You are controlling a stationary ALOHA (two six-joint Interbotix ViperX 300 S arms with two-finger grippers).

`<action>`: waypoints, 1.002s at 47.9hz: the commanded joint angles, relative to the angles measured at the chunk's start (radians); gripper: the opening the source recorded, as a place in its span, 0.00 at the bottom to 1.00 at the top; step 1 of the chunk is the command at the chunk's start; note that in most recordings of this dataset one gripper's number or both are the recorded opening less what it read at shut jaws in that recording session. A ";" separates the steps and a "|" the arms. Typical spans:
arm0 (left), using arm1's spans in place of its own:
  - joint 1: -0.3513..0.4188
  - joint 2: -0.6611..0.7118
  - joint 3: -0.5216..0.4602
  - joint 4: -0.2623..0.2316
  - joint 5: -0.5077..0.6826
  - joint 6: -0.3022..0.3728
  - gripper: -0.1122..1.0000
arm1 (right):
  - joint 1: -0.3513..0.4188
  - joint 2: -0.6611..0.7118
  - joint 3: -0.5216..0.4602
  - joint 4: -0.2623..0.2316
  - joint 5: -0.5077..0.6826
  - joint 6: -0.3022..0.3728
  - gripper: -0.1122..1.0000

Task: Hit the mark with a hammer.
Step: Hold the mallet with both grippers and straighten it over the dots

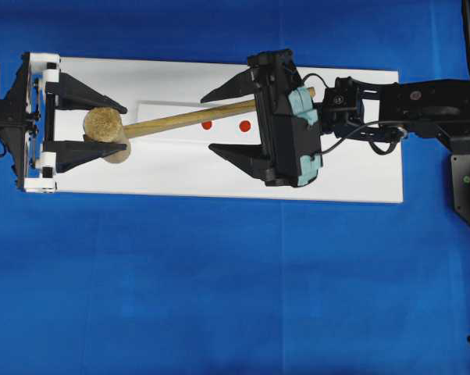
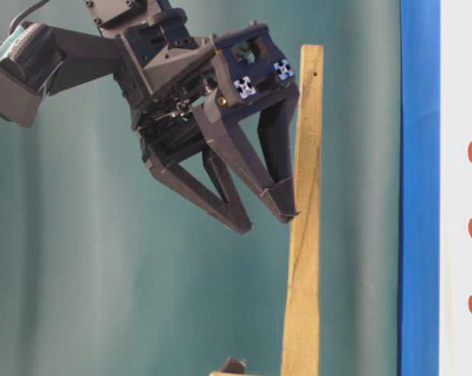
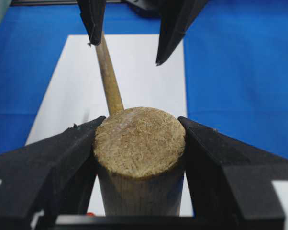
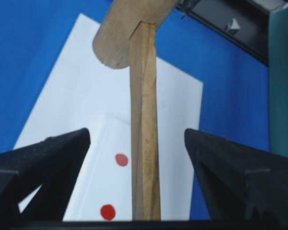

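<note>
held tight by its fat head, the hammer point(image 3: 139, 158) sits in the left end effector point(image 1: 90, 134), so the right end effector point(image 1: 231, 125), wide open, can take the handle above the table point(image 1: 219, 234).

Robotics laboratory test station. Evidence: a tabletop covered in plain blue cloth point(image 1: 219, 297); a white board point(image 1: 352, 176) laid flat on it, bearing red dot marks point(image 1: 245, 125); a flat teal backdrop point(image 2: 103, 298) behind the station; black robot arm hardware point(image 1: 430, 109) with exposed cabling, mounted at the table's edge.
</note>
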 commanded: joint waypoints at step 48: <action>-0.018 -0.009 -0.023 0.002 -0.011 0.018 0.52 | -0.035 0.083 -0.015 0.091 -0.026 0.040 0.58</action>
